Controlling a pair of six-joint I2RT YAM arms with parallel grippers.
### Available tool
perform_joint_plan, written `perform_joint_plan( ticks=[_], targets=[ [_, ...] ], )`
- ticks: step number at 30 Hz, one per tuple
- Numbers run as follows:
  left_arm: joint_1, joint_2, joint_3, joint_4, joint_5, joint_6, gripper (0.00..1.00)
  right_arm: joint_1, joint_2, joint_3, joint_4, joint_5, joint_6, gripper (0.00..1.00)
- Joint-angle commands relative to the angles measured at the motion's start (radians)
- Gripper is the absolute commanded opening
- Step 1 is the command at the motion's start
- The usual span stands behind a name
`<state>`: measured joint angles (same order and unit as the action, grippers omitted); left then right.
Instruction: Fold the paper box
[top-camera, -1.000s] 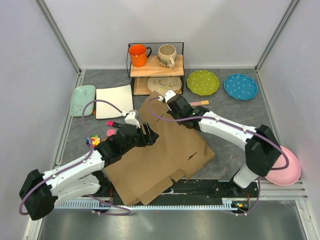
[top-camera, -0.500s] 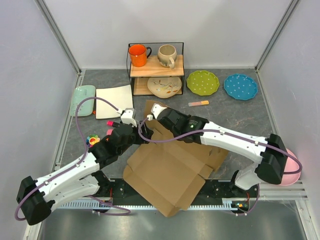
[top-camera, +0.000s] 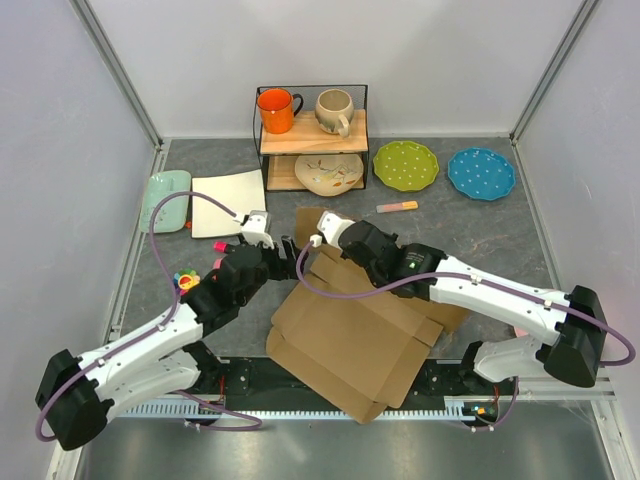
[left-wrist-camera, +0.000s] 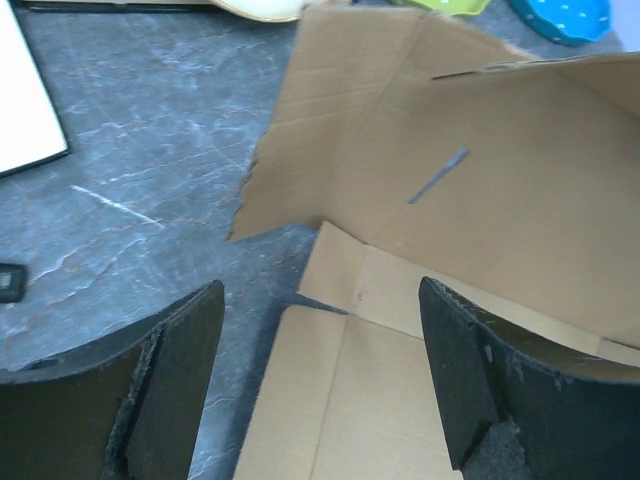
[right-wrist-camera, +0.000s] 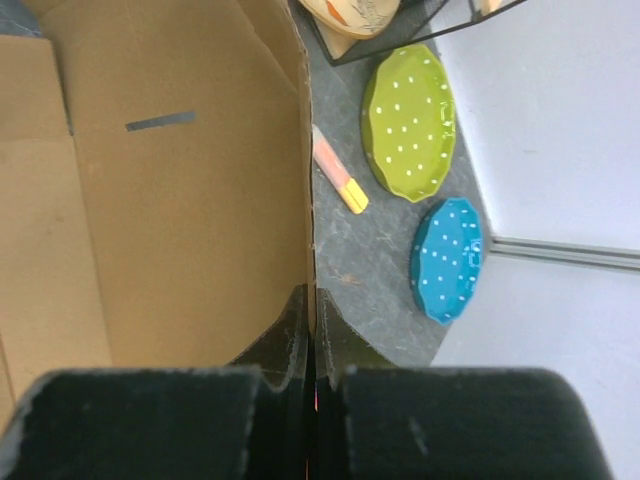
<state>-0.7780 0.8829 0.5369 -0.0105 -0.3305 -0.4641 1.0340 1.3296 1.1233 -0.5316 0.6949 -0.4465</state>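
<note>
The box (top-camera: 350, 340) lies partly opened on the table (top-camera: 490, 235), at its near middle, between the two arms; one flap (right-wrist-camera: 200, 200) is raised at the far side; the right claw (right-wrist-camera: 312, 305) is pinched together on that flap's edge; the left claw (left-wrist-camera: 320, 290) hovers over the box's far left corner, jaws wide apart, gripping nothing.

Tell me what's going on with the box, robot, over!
Left tool open, over the paper box edge. Right tool shut on its raised flap. Box mostly flat, unfolded. Pink-orange marker lies past it, apart.
</note>
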Motion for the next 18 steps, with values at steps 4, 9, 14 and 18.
perform_joint_plan(
  ticks=[4, 9, 14, 18],
  targets=[
    [0.005, -0.007, -0.196, 0.342, 0.188, -0.097, 0.77, -0.003, -0.038, -0.103, 0.128, -0.075, 0.104, 0.00],
    [0.002, 0.111, -0.209, 0.385, 0.219, -0.134, 0.71, -0.003, -0.055, -0.112, 0.154, -0.084, 0.132, 0.00],
    [-0.010, 0.201, -0.200, 0.466, 0.196, -0.146, 0.70, -0.003, -0.043, -0.082, 0.136, -0.098, 0.164, 0.00],
    [-0.023, 0.318, -0.146, 0.480, 0.165, -0.128, 0.70, -0.005, -0.044, -0.085, 0.131, -0.109, 0.178, 0.00]
  ],
)
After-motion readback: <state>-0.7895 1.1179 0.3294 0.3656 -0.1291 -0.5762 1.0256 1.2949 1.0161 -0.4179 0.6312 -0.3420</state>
